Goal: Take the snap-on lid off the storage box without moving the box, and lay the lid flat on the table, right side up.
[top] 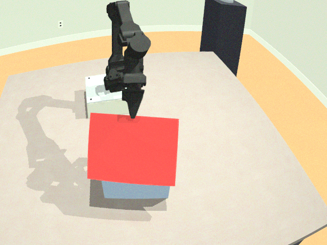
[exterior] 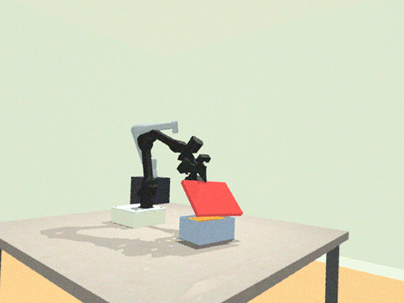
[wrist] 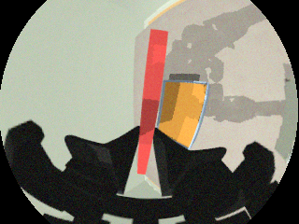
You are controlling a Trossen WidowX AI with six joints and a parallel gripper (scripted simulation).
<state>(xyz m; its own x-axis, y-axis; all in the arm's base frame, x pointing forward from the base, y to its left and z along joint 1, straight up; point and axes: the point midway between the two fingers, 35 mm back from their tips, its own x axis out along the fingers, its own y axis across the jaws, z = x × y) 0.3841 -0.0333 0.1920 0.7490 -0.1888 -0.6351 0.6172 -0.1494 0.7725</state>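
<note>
The red lid [top: 133, 151] [exterior: 212, 198] [wrist: 155, 70] is tilted, its edge on the arm's side raised and its far edge lower. My gripper [top: 133, 117] [exterior: 202, 181] [wrist: 146, 130] is shut on the raised edge of the lid, near its middle. The blue storage box [top: 136, 190] [exterior: 207, 231] stands upright on the table under the lid. The box's orange inside [wrist: 184, 112] shows in the wrist view, and part of it shows under the lid in the exterior view. The lid appears clear of the box's rim; the finger on the far side is partly hidden.
The table [top: 224, 158] [exterior: 96, 268] carries the arm's white base [top: 105, 106] [exterior: 136, 216], which stands behind the box. A dark pedestal [top: 223, 31] [exterior: 162, 190] stands beyond the table's back edge. The arm's shadow falls to the left of the box in the top view.
</note>
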